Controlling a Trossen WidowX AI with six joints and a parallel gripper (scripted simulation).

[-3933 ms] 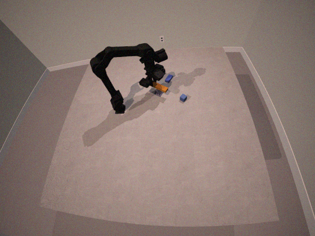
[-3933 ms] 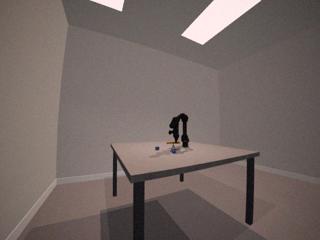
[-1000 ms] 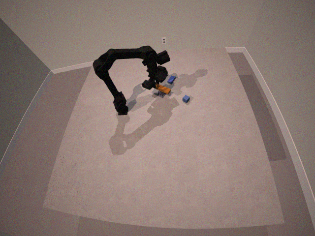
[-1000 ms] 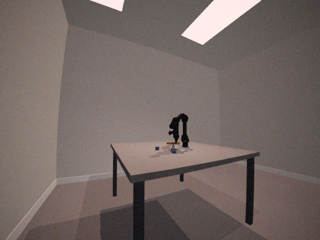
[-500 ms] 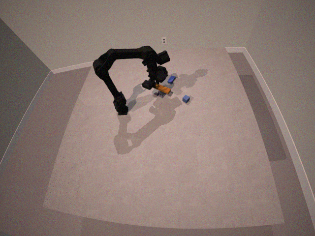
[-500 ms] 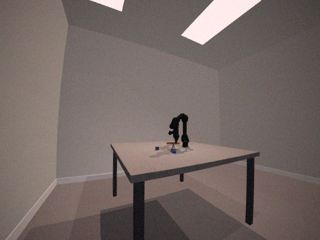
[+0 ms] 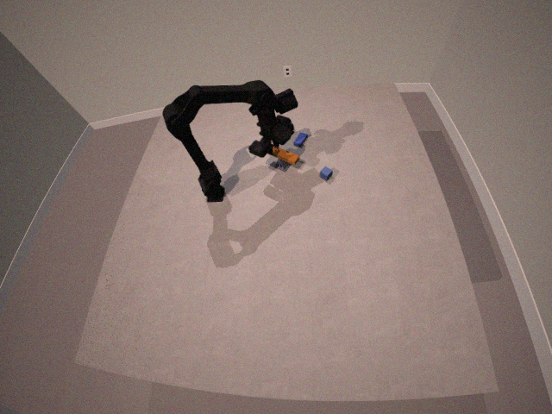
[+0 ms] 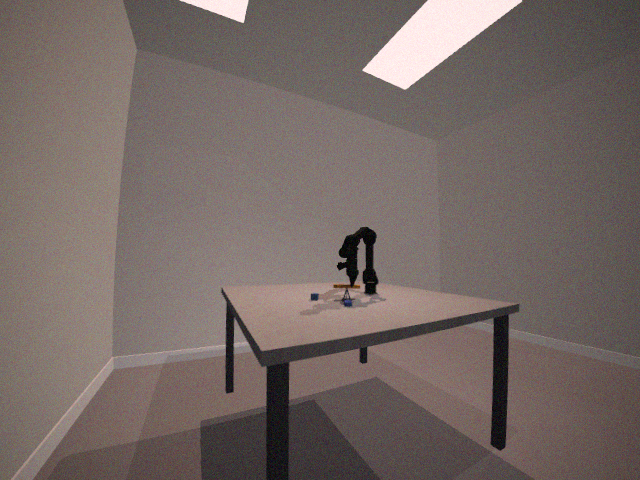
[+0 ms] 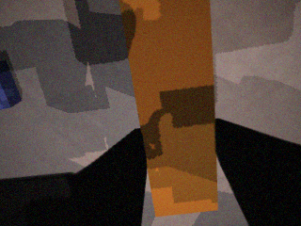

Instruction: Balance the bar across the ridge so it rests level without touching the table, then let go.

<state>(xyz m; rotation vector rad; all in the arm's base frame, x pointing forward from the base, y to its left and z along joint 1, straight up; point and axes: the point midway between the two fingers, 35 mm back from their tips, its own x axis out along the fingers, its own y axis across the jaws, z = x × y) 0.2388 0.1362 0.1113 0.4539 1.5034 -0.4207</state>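
The orange bar [image 7: 288,156] [image 8: 340,286] [image 9: 174,61] is held above the table, looking about level in the exterior view. My gripper [image 7: 274,147] [image 8: 352,285] [image 9: 177,132] is shut on the bar near its end on the arm-base side, one black finger along each long side in the wrist view. The dark ridge [image 7: 280,166] [image 8: 346,296] stands on the table under the bar. In the exterior view its narrow top comes up at the bar's underside, near mid-length. Whether they touch or a thin gap remains, I cannot tell.
A flat blue block [image 7: 300,139] [image 8: 347,303] lies beside the ridge. A blue cube [image 7: 326,172] [image 8: 314,296] lies beyond the bar's far end. A blue block [image 9: 8,89] shows at the wrist view's left edge. The arm's base [image 7: 211,185] [image 8: 370,284] stands on the gripper's side.
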